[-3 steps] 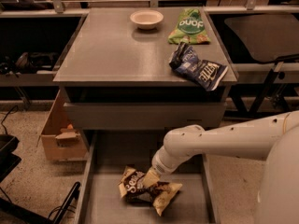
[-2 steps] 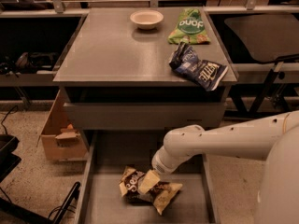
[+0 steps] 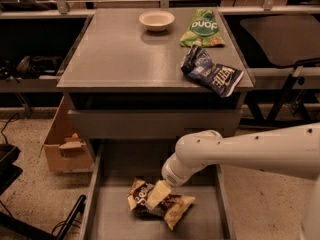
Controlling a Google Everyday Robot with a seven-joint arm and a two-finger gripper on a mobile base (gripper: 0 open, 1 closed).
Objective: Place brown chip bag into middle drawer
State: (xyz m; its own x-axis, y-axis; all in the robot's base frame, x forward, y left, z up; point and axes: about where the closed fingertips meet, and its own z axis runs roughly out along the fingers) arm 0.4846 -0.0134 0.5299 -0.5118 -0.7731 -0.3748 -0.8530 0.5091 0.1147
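The middle drawer [image 3: 112, 219] stands open, and the brown chip bag [image 3: 172, 204] lies crumpled on its grey floor. The pincer [image 3: 158, 194] rests on the bag's top; whether it grips cannot be told. On the bench [image 3: 115, 54] above sit a white bowl [image 3: 156, 20], a green bag [image 3: 202, 28] and a dark-blue bag [image 3: 212, 73].

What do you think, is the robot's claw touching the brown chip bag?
Cannot tell. In the camera view the gripper overlaps the brown chip bag in the middle drawer, hiding any gap.
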